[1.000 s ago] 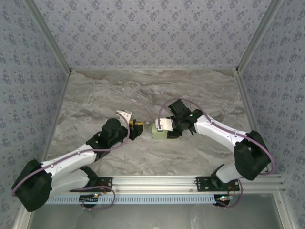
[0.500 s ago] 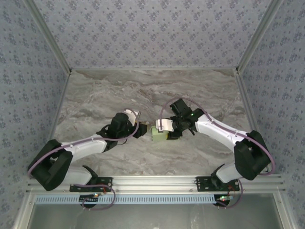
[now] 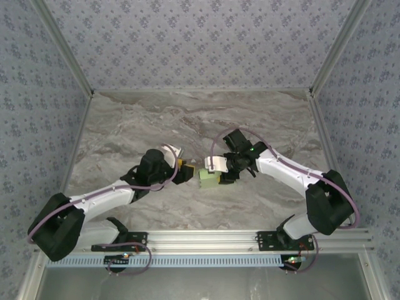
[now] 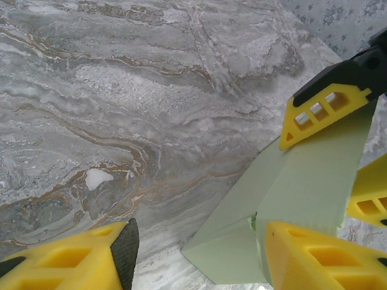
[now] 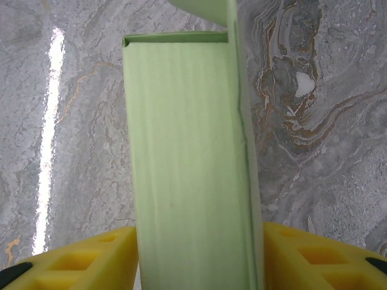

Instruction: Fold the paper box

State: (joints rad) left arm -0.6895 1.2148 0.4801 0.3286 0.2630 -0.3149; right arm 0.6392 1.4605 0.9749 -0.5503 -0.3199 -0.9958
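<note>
The paper box [image 3: 208,178] is a small pale-green card box held just above the marble table, at its middle. My right gripper [image 3: 220,171] is shut on it; in the right wrist view the box [image 5: 187,151] stands lengthwise between both yellow fingers [image 5: 91,260], with a flap sticking up at its far end. My left gripper [image 3: 186,172] sits at the box's left end and is open. In the left wrist view the box [image 4: 302,187] lies by the left gripper's [image 4: 199,257] right finger [image 4: 320,254], with its triangular end flap in the gap and the left finger well away.
The grey-veined marble table [image 3: 125,131] is walled by patterned panels on three sides. An aluminium rail [image 3: 206,239] with both arm bases runs along the near edge. The right gripper's yellow fingertips [image 4: 320,112] clamp the box's far part in the left wrist view.
My left gripper has moved right and closed in on the box's left end, the left arm's elbow shifting as it went. The right gripper and box have barely moved.
</note>
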